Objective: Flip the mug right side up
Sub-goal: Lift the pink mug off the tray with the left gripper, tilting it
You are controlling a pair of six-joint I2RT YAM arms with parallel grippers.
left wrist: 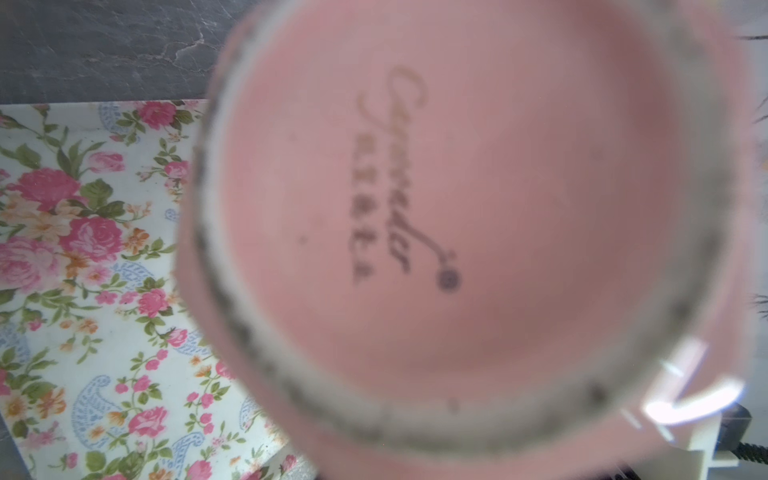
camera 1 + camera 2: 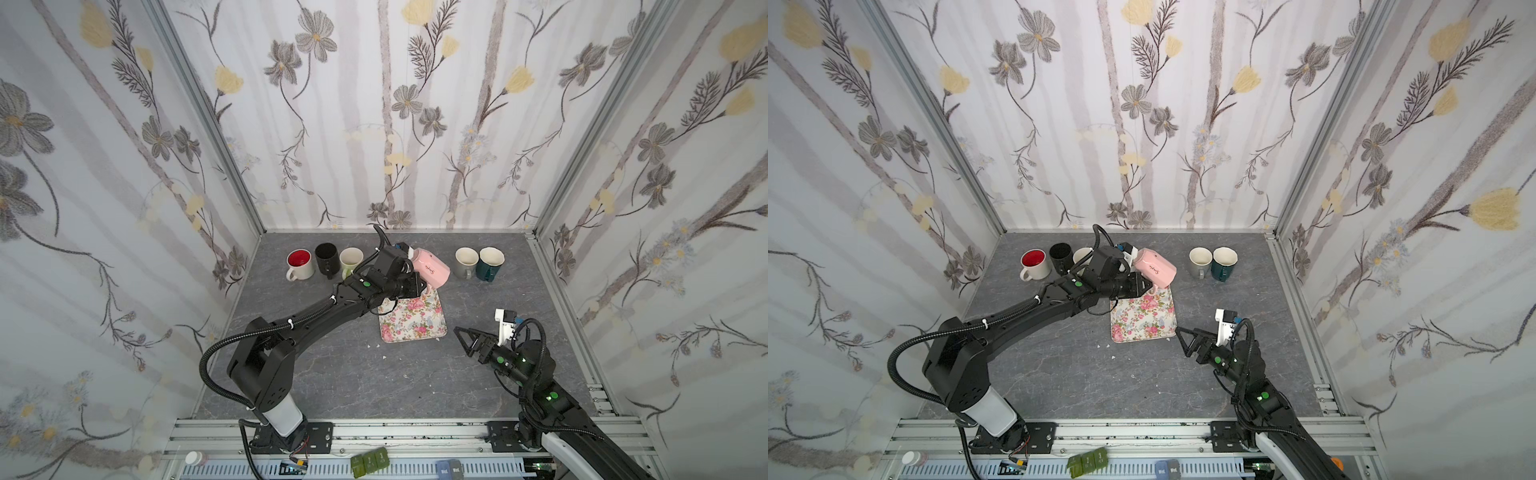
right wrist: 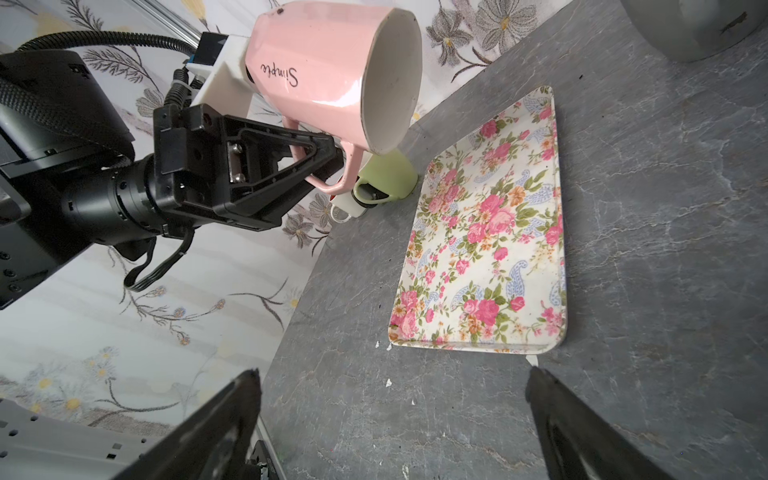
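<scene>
The pink mug (image 2: 432,268) (image 2: 1156,268) hangs in the air over the far end of the floral tray (image 2: 411,322) (image 2: 1142,322). It lies roughly on its side, with the white mouth turned to the right and somewhat downward. My left gripper (image 2: 419,286) (image 2: 1148,286) is shut on the mug's handle (image 3: 349,174), as the right wrist view shows (image 3: 332,156). In the left wrist view the mug's blurred base (image 1: 457,228) fills the picture and hides the fingers. My right gripper (image 2: 461,336) (image 2: 1181,334) (image 3: 390,378) is open and empty, well above the table by the tray's near right corner.
Along the back wall stand a white mug with a red inside (image 2: 300,264), a black mug (image 2: 326,257) and a pale green mug (image 2: 351,259) on the left. A grey mug (image 2: 466,262) and a teal mug (image 2: 490,262) stand on the right. Papered walls close three sides.
</scene>
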